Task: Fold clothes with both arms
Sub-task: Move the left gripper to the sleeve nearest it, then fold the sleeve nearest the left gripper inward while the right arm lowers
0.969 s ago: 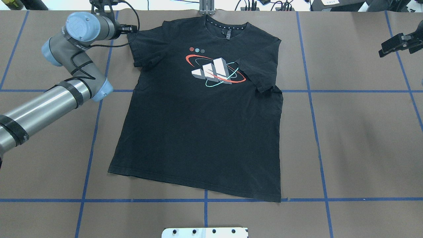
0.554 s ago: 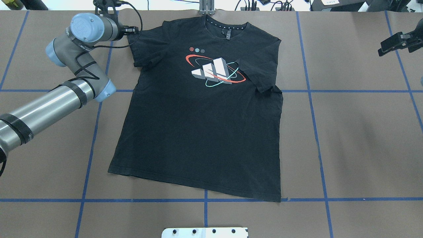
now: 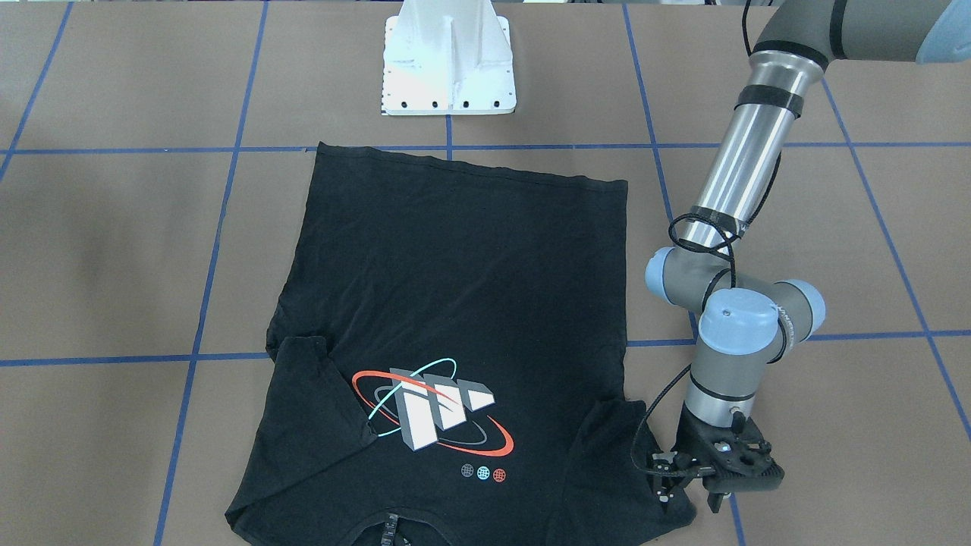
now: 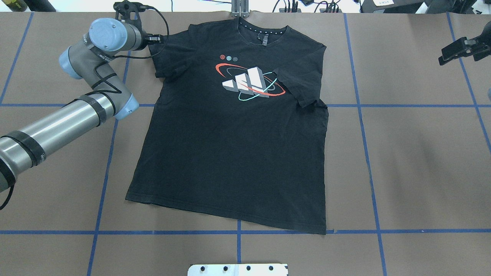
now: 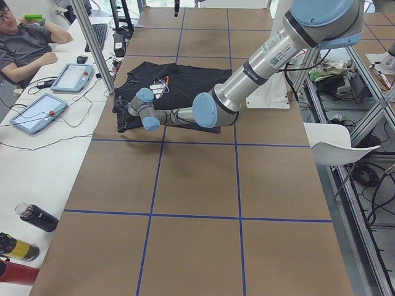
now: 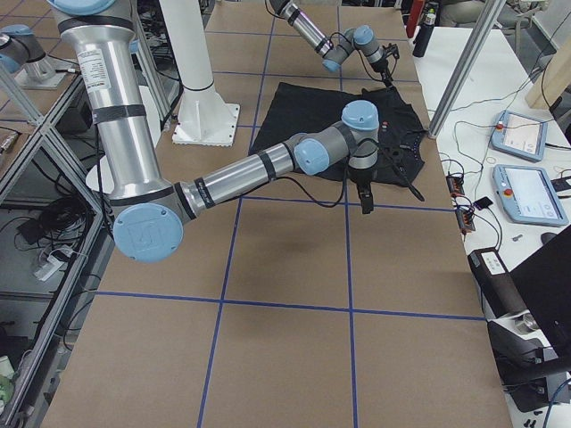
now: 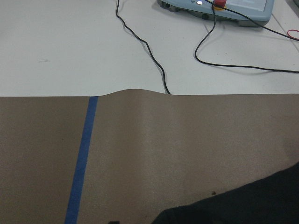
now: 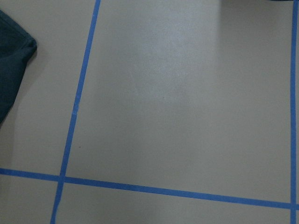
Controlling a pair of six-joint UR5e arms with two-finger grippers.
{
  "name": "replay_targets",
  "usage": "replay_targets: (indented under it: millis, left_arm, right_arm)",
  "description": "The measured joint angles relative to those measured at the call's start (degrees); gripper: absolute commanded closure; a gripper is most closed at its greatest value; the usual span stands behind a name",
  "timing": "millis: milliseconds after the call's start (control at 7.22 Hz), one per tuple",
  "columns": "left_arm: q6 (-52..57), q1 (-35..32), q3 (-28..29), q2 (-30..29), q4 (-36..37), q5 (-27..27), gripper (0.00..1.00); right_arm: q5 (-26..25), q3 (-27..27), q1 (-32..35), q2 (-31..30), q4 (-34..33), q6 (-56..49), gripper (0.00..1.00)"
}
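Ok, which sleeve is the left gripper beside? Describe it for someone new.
On the brown paper-covered table with blue tape lines lies a black short-sleeved T-shirt, collar away from the robot. The sleeve is the one beside the left gripper; unlike the other sleeve, it is spread outward, not folded in.

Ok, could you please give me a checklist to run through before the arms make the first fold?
1. T-shirt face up on the table: ok.
2. Sleeves spread out: not ok, the one away from the left gripper lies folded onto the body.
3. Left gripper open at the shirt's edge: ok.
4. Left fingers touching cloth: cannot tell.
5. Right gripper at the shirt: not ok, over bare table, well apart.
6. Right gripper open: ok.
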Motion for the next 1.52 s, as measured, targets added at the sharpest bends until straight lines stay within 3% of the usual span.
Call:
replay_targets:
  millis: [138, 415, 554, 1107, 1384, 1523]
  left_arm:
    - [0.0, 0.3, 0.5, -0.3, 0.0, 0.3, 0.61]
    - [0.0, 0.7, 1.0, -0.5, 0.0, 0.9, 0.75]
    - [0.0, 0.8, 1.2, -0.5, 0.0, 0.9, 1.0]
    - [-0.2, 0.5, -2.7, -0.3, -0.2, 0.3, 1.0]
    - [-1.6, 0.4, -10.0, 2.1, 2.4, 0.4, 1.0]
    - [-3.3, 0.9, -14.8, 3.0, 7.0, 0.4, 1.0]
  right_arm:
    - [0.0, 0.0, 0.0, 0.0, 0.0, 0.0, 0.0]
    - [0.0, 0.0, 0.0, 0.0, 0.0, 0.1, 0.0]
    - [0.0, 0.1, 0.0, 0.1, 0.0, 0.1, 0.0]
    - [0.0, 0.5, 0.0, 0.1, 0.0, 0.3, 0.0]
    - [0.0, 0.6, 0.0, 0.1, 0.0, 0.4, 0.0]
    - [0.0, 0.7, 0.0, 0.0, 0.0, 0.4, 0.0]
